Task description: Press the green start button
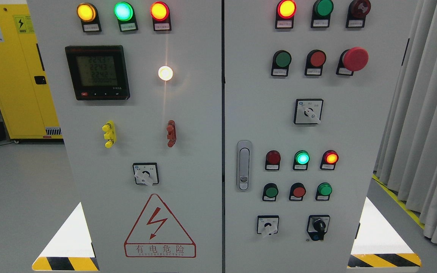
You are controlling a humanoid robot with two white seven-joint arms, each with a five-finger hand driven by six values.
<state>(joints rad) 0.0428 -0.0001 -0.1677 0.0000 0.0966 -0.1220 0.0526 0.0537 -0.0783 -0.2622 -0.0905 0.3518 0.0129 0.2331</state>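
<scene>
A grey electrical control cabinet point(199, 159) fills the head view, with two door panels. On the right panel an unlit green push button point(283, 59) sits in the upper row, beside a red button point(317, 58) and a red mushroom stop point(355, 59). Two more green buttons point(271, 192) point(324, 189) sit in the lower row, either side of a red one point(299, 191). Above them a green lamp point(302, 157) glows. Which green button is the start one I cannot tell; the labels are too small to read. Neither robot hand shows.
The left panel carries a digital meter point(97, 72), lit yellow, green and red lamps, a white lamp point(165, 73), a rotary switch and an electric-danger triangle point(159, 227). A door handle point(244, 165) sits on the right panel. A yellow cabinet point(10, 76) stands left, grey curtains point(427, 113) right.
</scene>
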